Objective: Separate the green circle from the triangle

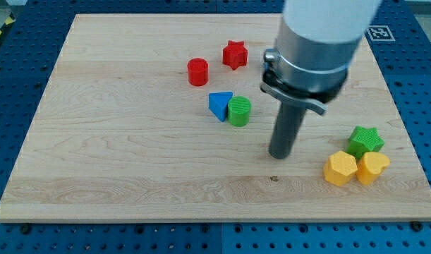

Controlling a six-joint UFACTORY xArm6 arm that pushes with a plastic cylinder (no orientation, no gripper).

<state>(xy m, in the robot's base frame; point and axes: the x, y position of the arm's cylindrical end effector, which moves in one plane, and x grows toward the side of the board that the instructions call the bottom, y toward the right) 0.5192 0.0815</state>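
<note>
The tip, a bare rod with no jaws, is sitting at 4 o'clock of the green circle, which is touching the blue triangle; pushing the circle away cleanly needs a swing round to 6 or 12 o'clock.

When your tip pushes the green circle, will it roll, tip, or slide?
Probably slide: the green circle stands flat and squat. It touches the blue triangle, so both may move. My tip is to its right, apart.

- The arm runs out of the view's top edge, so its upper body is cut off.
- The arm's wide body hides a patch of the worktop behind it.
- The yellow block at the view's right is partly covered by its yellow neighbour; its shape is unclear.
</note>
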